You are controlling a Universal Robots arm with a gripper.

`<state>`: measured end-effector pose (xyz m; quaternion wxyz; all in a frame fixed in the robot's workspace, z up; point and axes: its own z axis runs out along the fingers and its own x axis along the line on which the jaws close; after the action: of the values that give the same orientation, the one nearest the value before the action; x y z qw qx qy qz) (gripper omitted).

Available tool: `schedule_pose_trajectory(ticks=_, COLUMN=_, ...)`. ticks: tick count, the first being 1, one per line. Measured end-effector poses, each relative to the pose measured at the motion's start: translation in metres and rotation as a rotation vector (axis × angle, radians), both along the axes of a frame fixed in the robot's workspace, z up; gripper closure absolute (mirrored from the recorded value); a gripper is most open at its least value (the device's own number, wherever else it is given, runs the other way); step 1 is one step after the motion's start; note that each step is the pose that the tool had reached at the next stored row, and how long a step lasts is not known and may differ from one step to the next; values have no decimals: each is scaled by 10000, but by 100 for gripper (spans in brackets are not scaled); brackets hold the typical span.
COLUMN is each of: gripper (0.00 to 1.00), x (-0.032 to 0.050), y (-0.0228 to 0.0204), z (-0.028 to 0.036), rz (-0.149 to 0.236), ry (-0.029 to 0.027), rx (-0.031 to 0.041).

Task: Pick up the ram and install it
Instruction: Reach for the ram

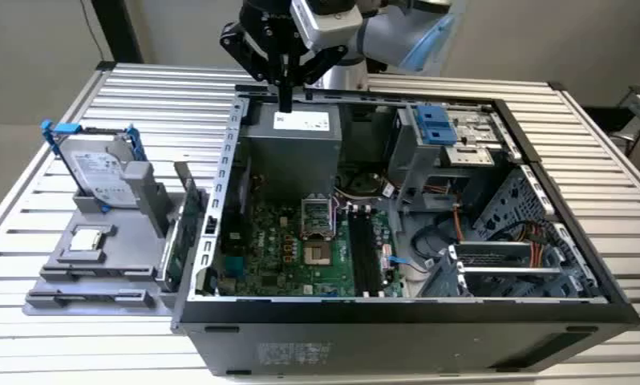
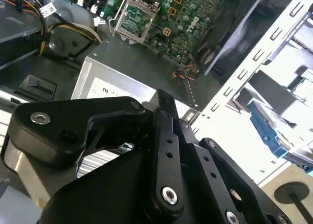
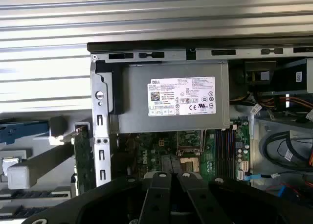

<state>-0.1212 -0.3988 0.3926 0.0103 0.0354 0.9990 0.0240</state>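
My gripper (image 1: pixel 285 104) hangs above the back edge of the open computer case (image 1: pixel 406 309), over the grey power supply (image 1: pixel 293 144). Its black fingers are pressed together and hold nothing. In both wrist views the gripper (image 2: pixel 165 100) (image 3: pixel 171 168) is shut, with the power supply (image 3: pixel 171 97) below it. A long dark strip that looks like the ram (image 1: pixel 85 298) lies in the front slot of the grey fixture (image 1: pixel 53 277), on the exterior view's left and far from the gripper. The black memory slots (image 1: pixel 363 257) run along the green motherboard (image 1: pixel 282 257) inside the case.
The fixture also holds a hard drive (image 1: pixel 98 172) in a blue bracket, a small square chip (image 1: pixel 88 239) and an upright green card (image 1: pixel 173 253) beside the case wall. Drive bays (image 1: pixel 448 132) and cables (image 1: pixel 448 241) fill the case's right side. Everything rests on a slatted metal table (image 1: pixel 609 200).
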Motion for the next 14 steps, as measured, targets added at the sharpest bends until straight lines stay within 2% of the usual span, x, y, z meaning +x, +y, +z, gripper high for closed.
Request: schedule_pose_trajectory(ticks=14, gripper=100, x=0, y=0, z=0, rz=0, ry=0, rx=-1)
